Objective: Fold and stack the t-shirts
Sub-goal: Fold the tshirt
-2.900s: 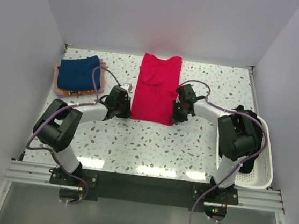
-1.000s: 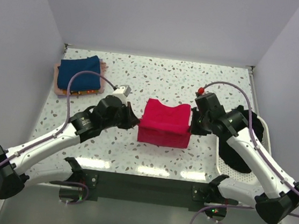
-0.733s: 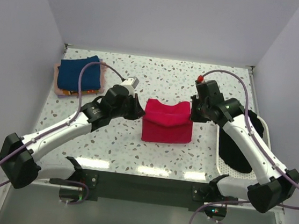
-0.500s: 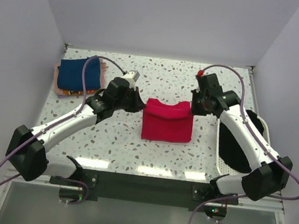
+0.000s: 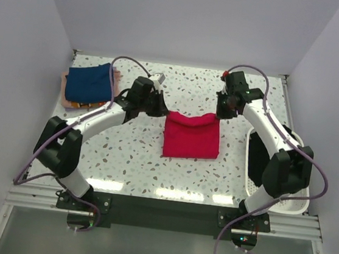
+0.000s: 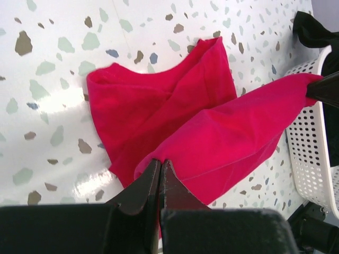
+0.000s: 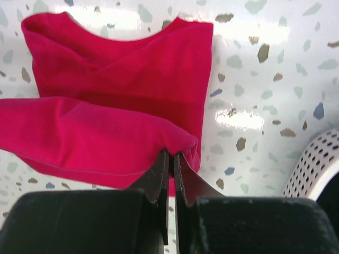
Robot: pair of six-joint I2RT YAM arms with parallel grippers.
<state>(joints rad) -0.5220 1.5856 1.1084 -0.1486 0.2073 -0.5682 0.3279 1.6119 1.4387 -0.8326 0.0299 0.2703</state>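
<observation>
The crimson-red t-shirt [image 5: 192, 136] lies mid-table, folded over on itself. My left gripper [image 5: 160, 110] is shut on its near-left corner and my right gripper [image 5: 220, 114] is shut on its near-right corner. Both hold that hem stretched above the lower layer. In the left wrist view the gripper [image 6: 160, 162] pinches the red cloth [image 6: 222, 143]. In the right wrist view the gripper [image 7: 170, 153] pinches the red fold [image 7: 95, 137]. A folded navy blue t-shirt [image 5: 89, 81] lies on a pale pink one [image 5: 64, 93] at the back left. Black t-shirts [image 5: 262, 165] fill the basket.
A white perforated basket [image 5: 274, 203] stands at the right edge; its wall also shows in the left wrist view [image 6: 310, 143] and the right wrist view [image 7: 312, 164]. White walls close in the back and both sides.
Both grippers have carried the red shirt's front hem up and toward the back of the table, folding the shirt in half. Both arms now reach farther back.
</observation>
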